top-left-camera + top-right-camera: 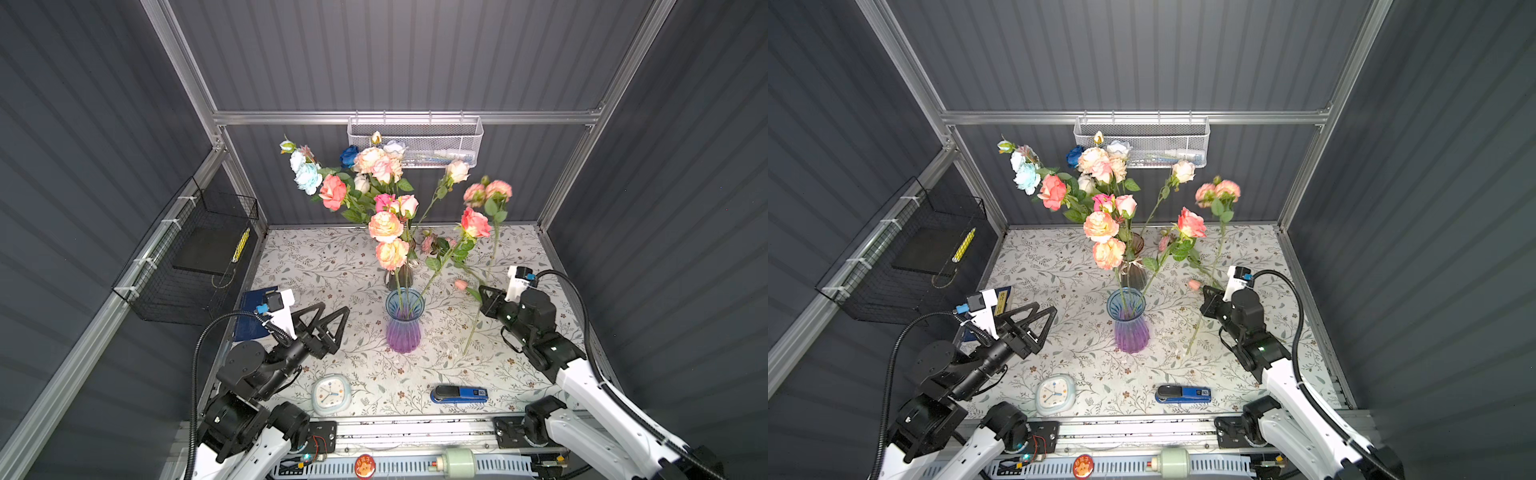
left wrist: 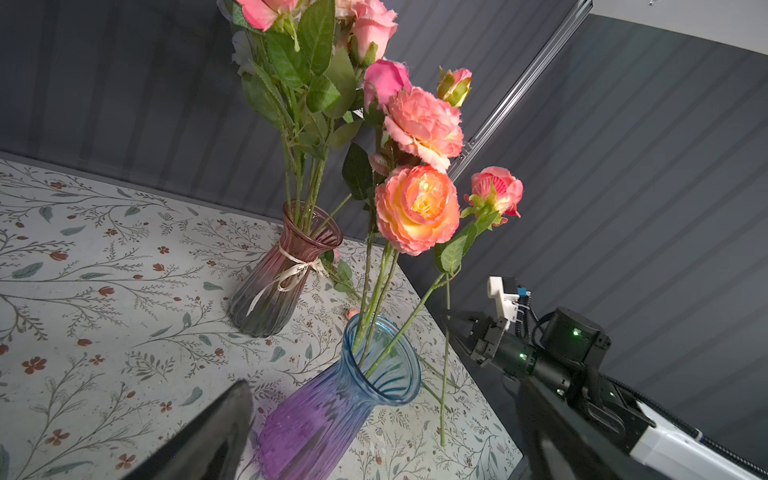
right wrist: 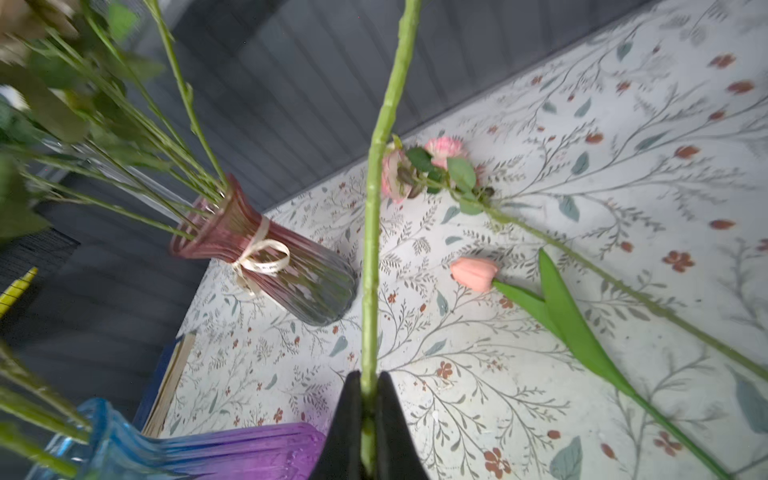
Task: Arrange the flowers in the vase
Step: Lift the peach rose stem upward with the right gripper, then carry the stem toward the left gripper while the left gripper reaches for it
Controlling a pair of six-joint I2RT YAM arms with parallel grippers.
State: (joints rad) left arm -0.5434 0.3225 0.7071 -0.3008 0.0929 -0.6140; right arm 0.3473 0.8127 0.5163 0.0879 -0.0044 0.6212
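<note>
Two grippers flank the blue-and-purple vase (image 1: 403,328) at mid-surface (image 1: 316,266). We see the left gripper (image 1: 333,308) spread wide and empty. The right gripper (image 1: 484,293) is clamped on the green stem (image 3: 370,249) of a pink-bloomed flower (image 1: 498,189), held upright just beside the vase. Three roses (image 2: 417,210) already stand in it. Beyond the right gripper a tulip (image 3: 473,272) and a small pink spray (image 3: 442,147) lie flat. Farther back, the rest of the flowers (image 1: 368,160) fill a ribboned pink vase (image 2: 286,270).
</note>
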